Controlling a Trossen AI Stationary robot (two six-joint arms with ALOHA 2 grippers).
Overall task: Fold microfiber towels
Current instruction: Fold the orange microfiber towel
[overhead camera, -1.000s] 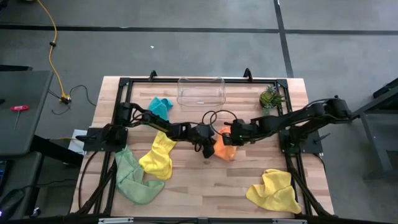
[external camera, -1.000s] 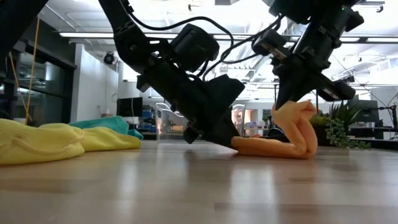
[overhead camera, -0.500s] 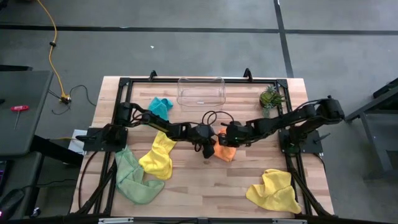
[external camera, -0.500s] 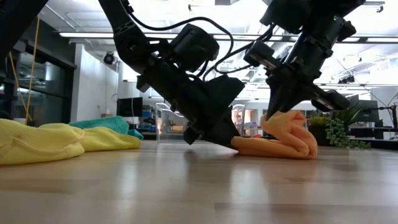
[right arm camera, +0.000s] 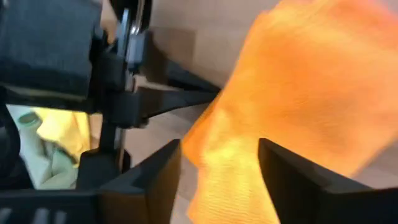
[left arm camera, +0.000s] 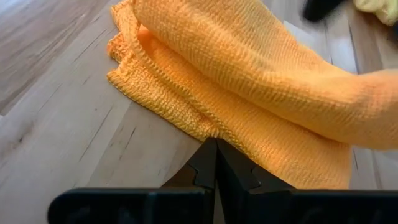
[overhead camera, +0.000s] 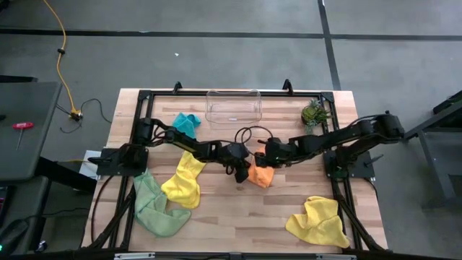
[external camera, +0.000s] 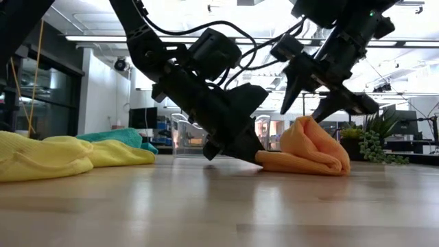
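Low view shows the work best: the orange towel (external camera: 309, 152) lies doubled over near the middle of the tabletop (external camera: 219, 206), its upper flap draped loosely back on the lower layer. The left gripper (external camera: 248, 152) has its fingers clenched flat together and presses the towel's edge to the wood, as its own wrist view confirms, the dark tips meeting right at the hem of the cloth (left arm camera: 249, 93). The right gripper (external camera: 319, 86) hangs just above the fold with its jaws spread apart and nothing between them; the flap looks let go. So to my eye the step in hand is the first fold of the orange towel, with the flap just laid over. From above, the other cloths wait untouched: a teal-blue towel (overhead camera: 188, 123) toward the far left by the clear plastic bin (overhead camera: 233, 107), a yellow towel (overhead camera: 184, 180) and a light green towel (overhead camera: 153, 206) along the left side, and another yellow towel (overhead camera: 317, 222) at the near right corner. Next, I'd judge, the right gripper needs to come down on the rounded fold and flatten it, or take a free edge for a second fold, while the left keeps the hem pinned so the soft cloth does not slide or spring open.
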